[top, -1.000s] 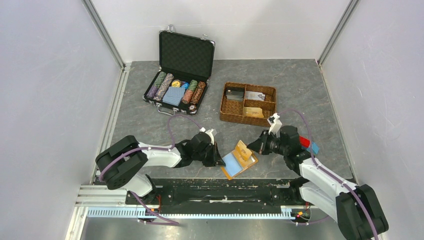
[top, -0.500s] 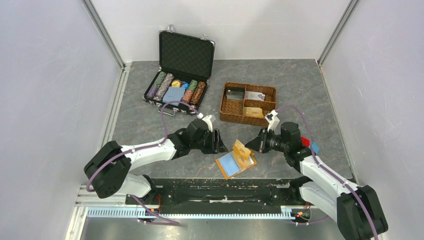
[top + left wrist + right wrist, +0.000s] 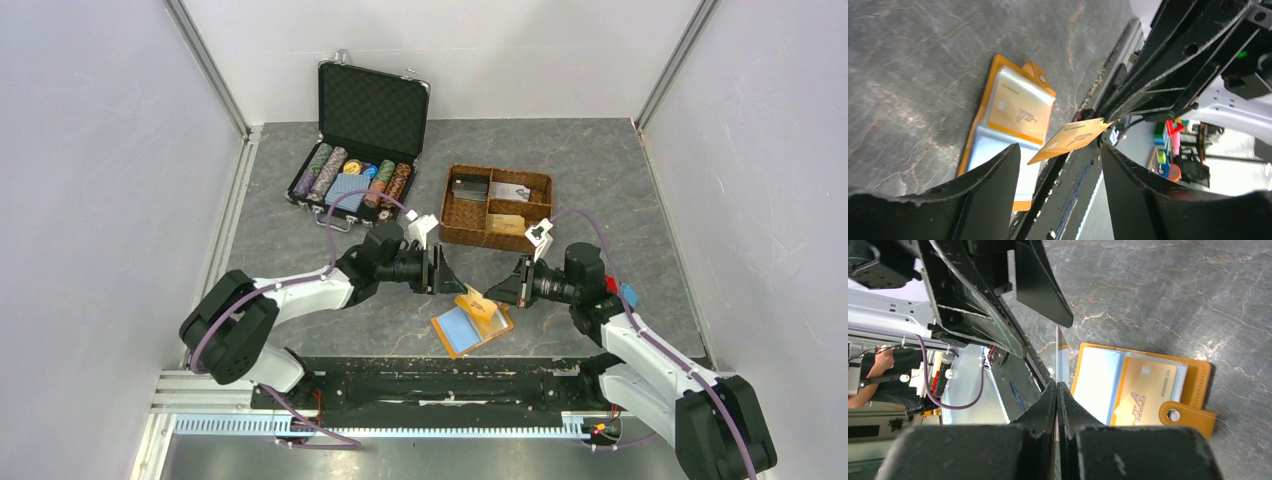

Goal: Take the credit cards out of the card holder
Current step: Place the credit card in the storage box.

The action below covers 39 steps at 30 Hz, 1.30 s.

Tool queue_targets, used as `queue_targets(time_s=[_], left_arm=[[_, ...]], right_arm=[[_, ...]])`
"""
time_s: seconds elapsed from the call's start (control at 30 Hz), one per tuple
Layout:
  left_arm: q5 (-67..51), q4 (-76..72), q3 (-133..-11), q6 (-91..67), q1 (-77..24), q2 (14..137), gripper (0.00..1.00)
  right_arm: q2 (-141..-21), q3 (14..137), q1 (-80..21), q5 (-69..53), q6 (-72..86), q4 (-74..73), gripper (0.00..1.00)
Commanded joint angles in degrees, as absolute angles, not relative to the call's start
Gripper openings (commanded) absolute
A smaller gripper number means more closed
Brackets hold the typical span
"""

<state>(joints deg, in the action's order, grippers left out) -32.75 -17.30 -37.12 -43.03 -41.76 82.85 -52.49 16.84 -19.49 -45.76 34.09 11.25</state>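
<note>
Grey marbled table [image 3: 620, 170] carries everything: at its far side stands an open black hard-shell case [image 3: 372, 105] with rows of poker chips [image 3: 330, 170], and to the right of that a brown woven divided basket [image 3: 446, 212]. Nearer the arms, between the two grippers, the orange-tan card holder [image 3: 462, 328] lies open and flat on the table, its pale blue sleeves [image 3: 993, 145] facing up and a credit card [image 3: 1020, 111] tucked in one of them. The right gripper [image 3: 492, 296] has its fingers pressed together on the edge of a second credit card [image 3: 1070, 140], orange-yellow, lifted clear of the holder. The left gripper [image 3: 447, 275] faces it with fingers spread wide, touching neither card.
</note>
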Motion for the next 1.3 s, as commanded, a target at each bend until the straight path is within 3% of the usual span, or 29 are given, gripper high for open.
queue_targets(time_s=[0.0,0.1,0.17,0.33,0.43,0.6,0.9,1.27], left_arm=[[-40.99,-26.06,-37.45,-42.56,-41.92,85.00,0.67],[-42.93,-28.73,-37.26,-43.86,-42.25,86.27,0.66],[-44.18,-30.48,-37.28,-44.85,-42.45,87.53,0.60],[-45.23,-36.20,-35.96,-49.59,-42.45,88.97,0.20],[-45.04,-38.98,-35.09,-52.68,-42.45,88.96,0.03],[-43.16,-40.94,-32.92,-55.70,-42.45,87.43,0.02],[-31.26,-35.38,-29.86,-55.47,-41.92,77.32,0.02],[-22.79,-38.03,-26.07,-60.67,-41.92,69.09,0.02]], right_arm=[[-51.86,16.99,-19.25,-49.40,36.36,16.59,0.00],[-51.87,16.41,-19.25,-49.68,37.28,17.88,0.00],[-52.04,15.93,-19.23,-50.21,38.11,19.25,0.00],[-52.51,15.83,-19.25,-50.28,37.95,19.42,0.00],[-52.08,15.97,-19.25,-49.16,37.79,19.25,0.03],[-48.70,16.53,-19.16,-43.42,38.35,18.67,0.30],[-45.18,16.35,-19.06,-39.62,40.60,18.82,0.51],[-46.52,10.53,-19.12,-44.44,50.86,35.56,0.47]])
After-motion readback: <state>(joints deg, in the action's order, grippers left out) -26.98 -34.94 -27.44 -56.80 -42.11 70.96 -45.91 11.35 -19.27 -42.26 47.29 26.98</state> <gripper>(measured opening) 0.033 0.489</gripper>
